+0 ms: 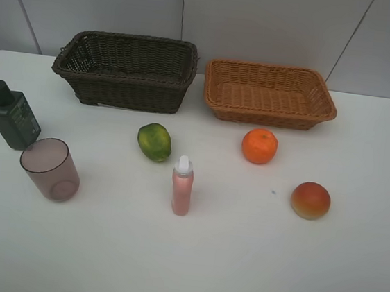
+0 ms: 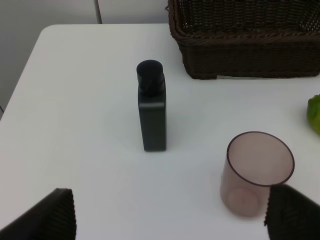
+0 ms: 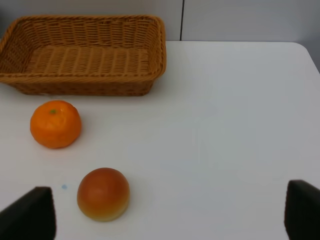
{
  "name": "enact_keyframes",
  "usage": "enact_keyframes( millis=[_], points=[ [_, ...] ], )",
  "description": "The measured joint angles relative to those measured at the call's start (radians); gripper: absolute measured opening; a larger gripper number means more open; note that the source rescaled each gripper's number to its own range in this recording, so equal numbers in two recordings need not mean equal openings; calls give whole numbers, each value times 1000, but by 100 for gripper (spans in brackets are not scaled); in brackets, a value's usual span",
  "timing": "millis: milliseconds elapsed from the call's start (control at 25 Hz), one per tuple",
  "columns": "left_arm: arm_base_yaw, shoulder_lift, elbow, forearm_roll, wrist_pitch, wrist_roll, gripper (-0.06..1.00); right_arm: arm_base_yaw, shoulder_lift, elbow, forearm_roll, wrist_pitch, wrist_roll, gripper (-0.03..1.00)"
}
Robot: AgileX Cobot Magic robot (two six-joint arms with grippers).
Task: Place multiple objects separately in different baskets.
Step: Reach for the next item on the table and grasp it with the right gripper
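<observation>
Pink bottle (image 1: pixel 181 186) upright — overhead only, orange (image 1: pixel 260 145) in right wrist view too

Bright, even overhead light; soft faint shadows (wrist views slightly softer).

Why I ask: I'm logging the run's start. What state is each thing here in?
dark brown basket, no item seen inside
orange-tan basket, empty
pump bottle, upright on the table
mauve cup, upright, empty
pink bottle, upright, capped
green fruit, loose on table
orange, loose on table
red-yellow fruit, loose on table
left gripper, jaws open, holding nothing
right gripper, jaws open, holding nothing
</observation>
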Motion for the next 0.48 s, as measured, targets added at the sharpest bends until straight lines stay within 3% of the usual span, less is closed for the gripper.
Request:
enact_keyframes(
  millis=[480],
  points=[
    [0,0,0,0,0,0,98,0,0,0,0,0,0,94]
  ],
)
